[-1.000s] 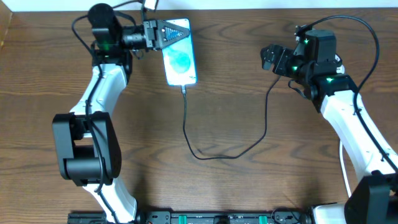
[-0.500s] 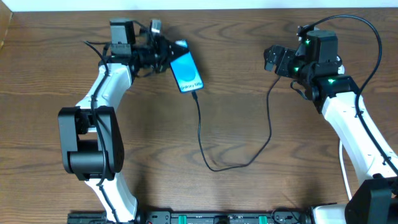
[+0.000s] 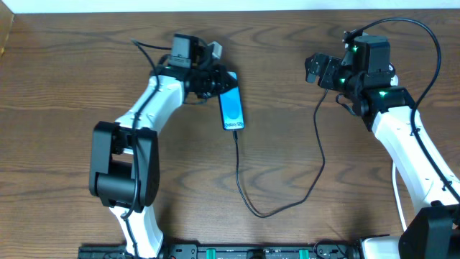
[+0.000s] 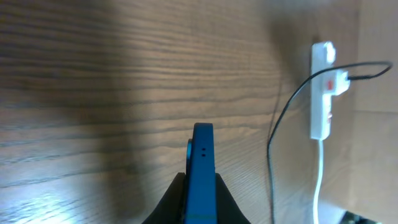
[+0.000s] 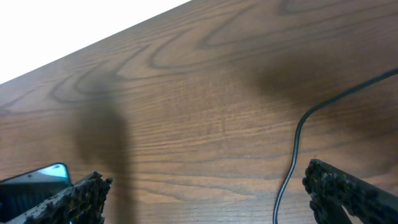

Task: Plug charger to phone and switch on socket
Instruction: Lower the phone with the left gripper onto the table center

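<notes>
My left gripper (image 3: 218,85) is shut on the phone (image 3: 231,110), whose blue screen shows in the overhead view. In the left wrist view my left gripper (image 4: 200,182) holds the phone (image 4: 202,152) edge-on above the table. The charger cable (image 3: 253,208) runs from the phone's lower end, loops toward the front and rises toward my right arm. The white socket strip (image 4: 321,115) with red marks lies at the right of the left wrist view, with the white adapter (image 4: 336,81) on it. My right gripper (image 3: 317,69) is open and empty (image 5: 208,193) above bare wood. The socket shows only partly in the overhead view, behind my right arm.
The strip's white lead (image 4: 318,180) runs toward the bottom edge. The cable (image 5: 297,137) passes close to my right finger. The phone's corner (image 5: 38,175) shows at the lower left of the right wrist view. The table's far edge (image 3: 287,10) lies close behind both grippers.
My left gripper has carried the phone to the right and toward the table's middle, turning it. The cable loop has shifted right and forward with it. The right arm has stayed put.
</notes>
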Robot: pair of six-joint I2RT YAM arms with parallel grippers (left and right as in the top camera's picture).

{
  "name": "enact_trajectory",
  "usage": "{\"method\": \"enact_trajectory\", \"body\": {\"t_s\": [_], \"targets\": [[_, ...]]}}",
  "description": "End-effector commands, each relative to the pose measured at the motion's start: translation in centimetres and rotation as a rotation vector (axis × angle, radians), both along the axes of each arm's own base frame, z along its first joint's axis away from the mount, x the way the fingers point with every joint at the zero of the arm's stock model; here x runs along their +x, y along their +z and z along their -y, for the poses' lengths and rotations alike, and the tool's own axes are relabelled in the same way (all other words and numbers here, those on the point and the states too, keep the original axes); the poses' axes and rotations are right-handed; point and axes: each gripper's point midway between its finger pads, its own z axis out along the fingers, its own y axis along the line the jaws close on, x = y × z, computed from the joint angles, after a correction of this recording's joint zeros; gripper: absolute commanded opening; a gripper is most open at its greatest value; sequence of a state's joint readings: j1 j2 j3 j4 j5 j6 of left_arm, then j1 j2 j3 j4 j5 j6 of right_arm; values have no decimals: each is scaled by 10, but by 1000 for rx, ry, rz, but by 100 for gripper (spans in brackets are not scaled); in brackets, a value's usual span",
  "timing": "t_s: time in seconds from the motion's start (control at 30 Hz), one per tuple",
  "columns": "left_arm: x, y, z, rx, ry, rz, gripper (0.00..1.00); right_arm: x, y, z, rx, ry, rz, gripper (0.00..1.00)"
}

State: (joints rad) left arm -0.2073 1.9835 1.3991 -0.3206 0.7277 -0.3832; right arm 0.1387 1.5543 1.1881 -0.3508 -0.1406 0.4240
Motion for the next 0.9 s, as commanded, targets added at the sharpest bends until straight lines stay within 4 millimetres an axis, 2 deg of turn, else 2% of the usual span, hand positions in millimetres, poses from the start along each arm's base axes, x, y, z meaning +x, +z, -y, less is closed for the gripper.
{"method": "enact_trajectory", "body": {"t_s": [0.0,0.2,0.4,0.57,0.87], "targets": [[-3,-4,17,84,-35,50,8,-1,8,3,-14,1,19,99],[-12,-26,38,101,-73,17,8,-3,5,3,-16,1,3,99],[-14,-40,38,95,-40,-46,8,-4,3,3,-17,0,-3,99],[-21,-61,43,80,-42,-119,7,-4,3,3,-17,1,-4,99],[-35,-71,45,56,-58,-206,7,-5,3,3,-18,0,-8,99]]}}
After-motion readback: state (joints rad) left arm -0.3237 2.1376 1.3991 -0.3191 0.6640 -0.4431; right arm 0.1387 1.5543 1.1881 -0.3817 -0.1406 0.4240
